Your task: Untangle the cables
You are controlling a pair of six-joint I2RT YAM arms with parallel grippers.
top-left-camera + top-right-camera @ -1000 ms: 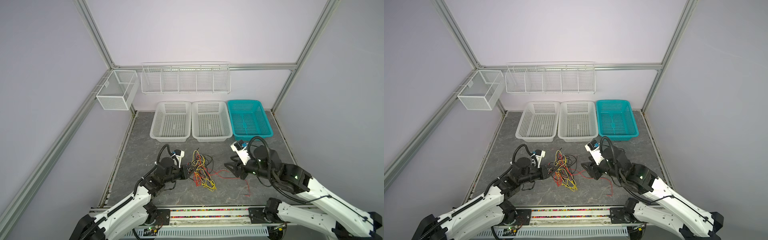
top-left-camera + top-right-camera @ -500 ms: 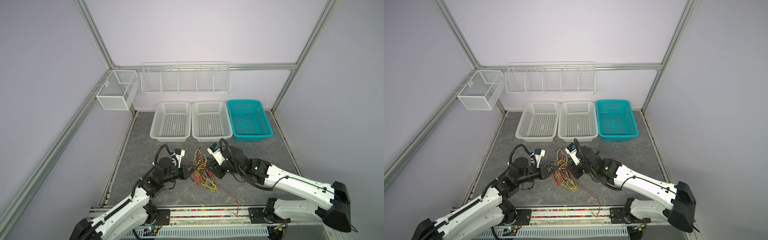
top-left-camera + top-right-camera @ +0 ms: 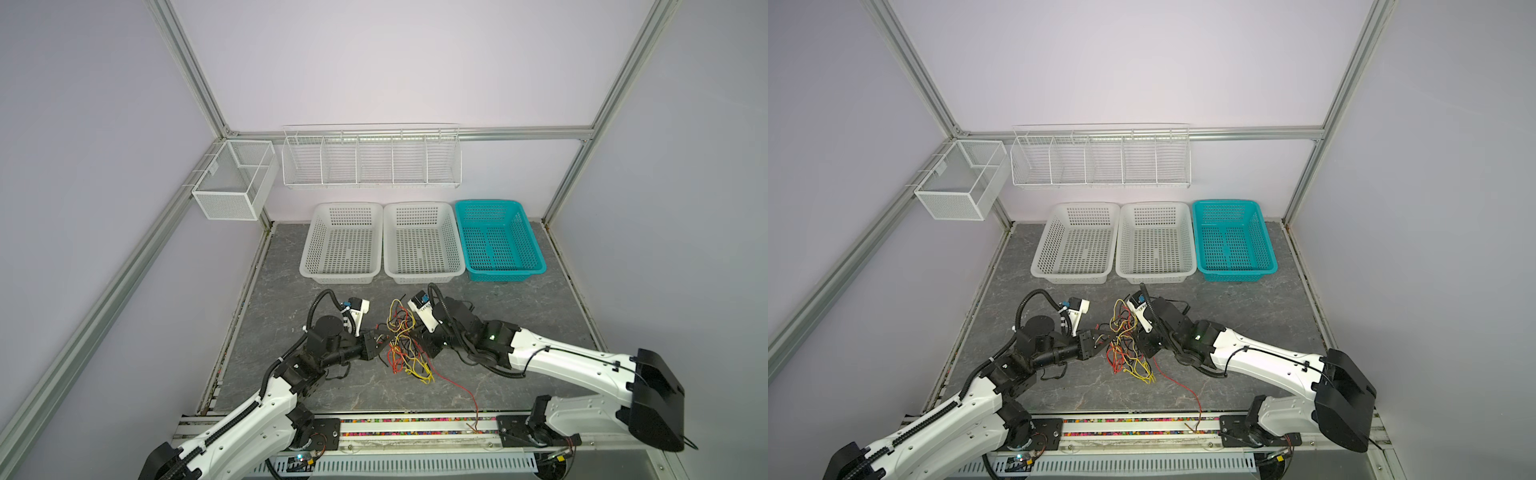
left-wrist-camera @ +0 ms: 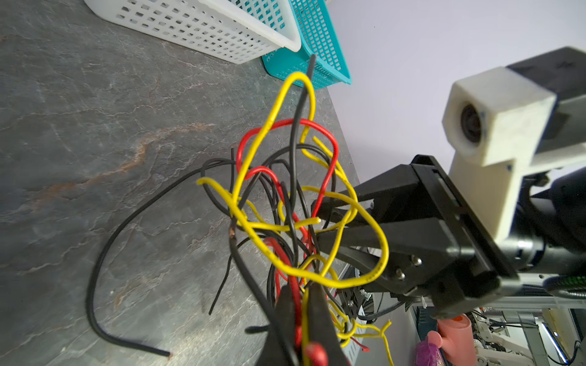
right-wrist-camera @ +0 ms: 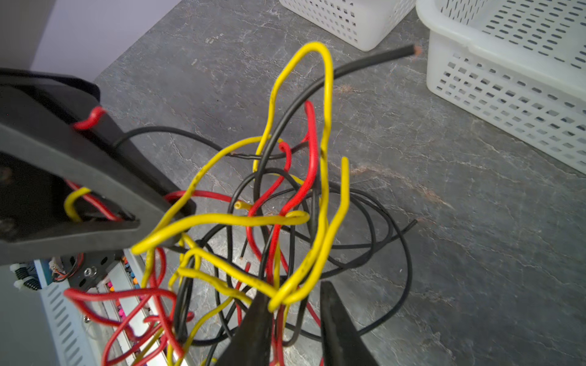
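Right, the cables (image 3: 405,343) (image 3: 1126,347) sit as one red/yellow/blk knot in the lower middle of both top views. They hang above the grey tabletop (image 3: 519,332), in front of the middle white basket (image 3: 424,277) and apart from it. The teal basket (image 3: 488,203) is up and to the right of the knot.

Your L gripper (image 3: 380,341) (image 4: 300,301) meets the knot's left edge. The left wrist view shows its jaws together, clamped on a red and a yellow strand, w/ loops standing up off the table.

Your R gripper (image 3: 424,348) (image 5: 295,304) is at the knot's right edge, opposite. In the right wrist view its fingers (image 5: 253,329) stand apart w/ a clear gap. Yellow, red & blk strands run through that gap and a yellow loop lies against one finger. You can't see anything pinched there.

One red strand (image 3: 457,386) trails from the knot toward the lower right, its end over the front rail (image 3: 395,420).
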